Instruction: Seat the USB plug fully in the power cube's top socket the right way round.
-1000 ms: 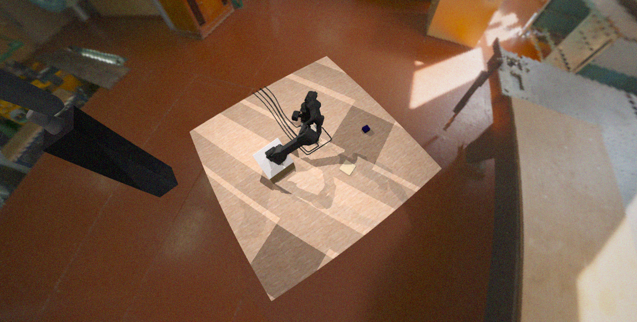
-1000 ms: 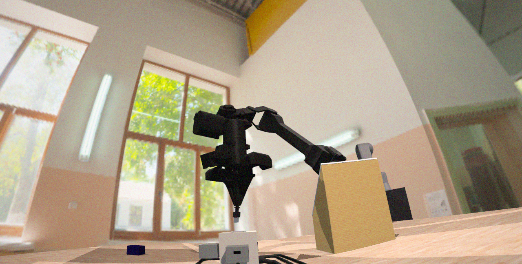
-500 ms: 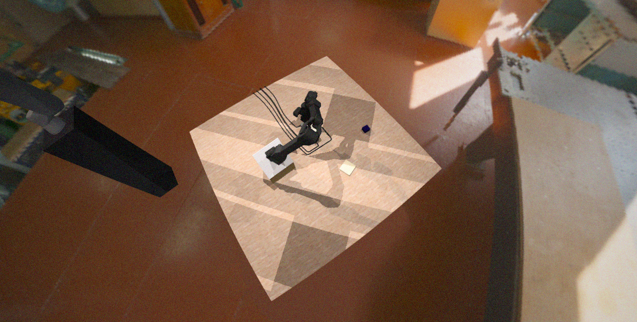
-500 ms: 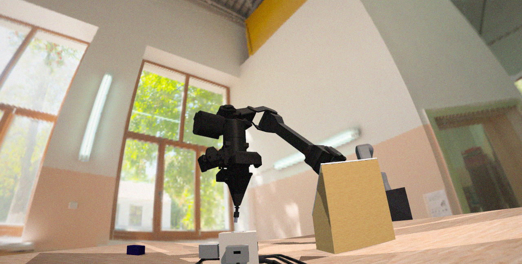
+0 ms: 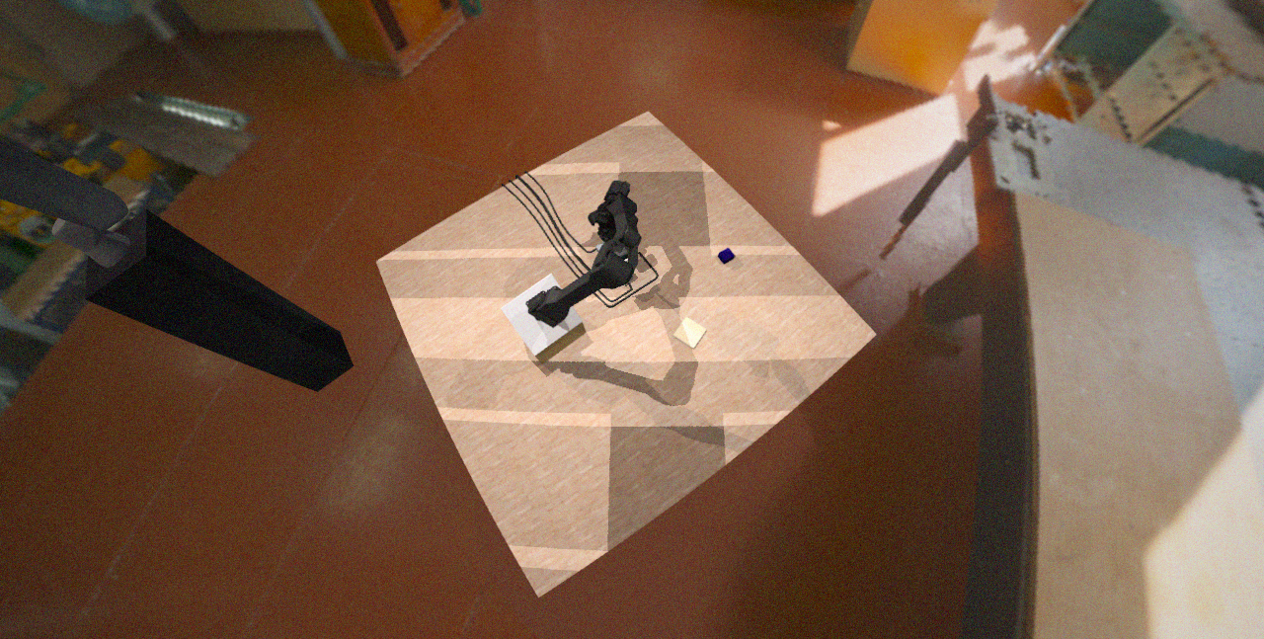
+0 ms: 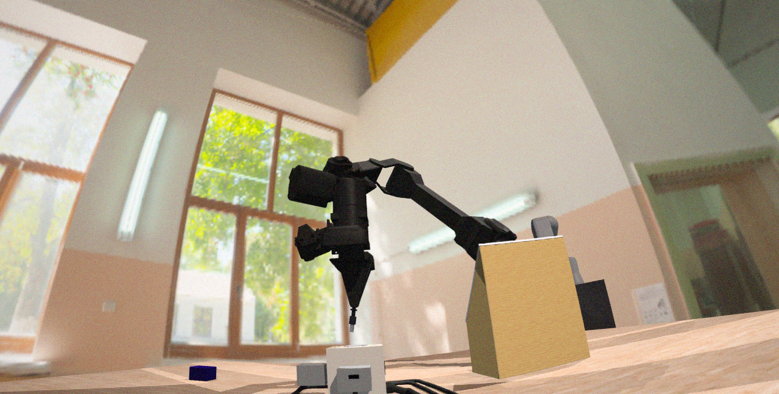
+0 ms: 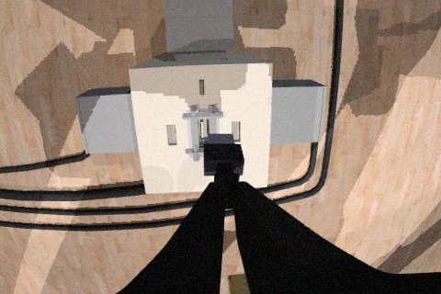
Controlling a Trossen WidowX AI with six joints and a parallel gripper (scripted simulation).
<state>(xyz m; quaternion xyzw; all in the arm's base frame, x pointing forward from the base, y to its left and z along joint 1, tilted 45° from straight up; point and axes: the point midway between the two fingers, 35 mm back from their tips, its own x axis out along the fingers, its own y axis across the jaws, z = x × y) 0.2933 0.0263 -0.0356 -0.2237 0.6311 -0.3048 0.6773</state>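
Top looks down from afar, exterior sits table-low, wrist faces straight down.

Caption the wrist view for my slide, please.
Black gripper shut on the small dark USB plug, held above the white power cube ringed by black cables.

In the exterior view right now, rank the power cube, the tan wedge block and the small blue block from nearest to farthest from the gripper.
1. Power cube: right below the gripper, which is shut on the USB plug held above it.
2. Tan wedge block: off to the right in the picture.
3. Small blue block: low at left. These last two are too close to call.
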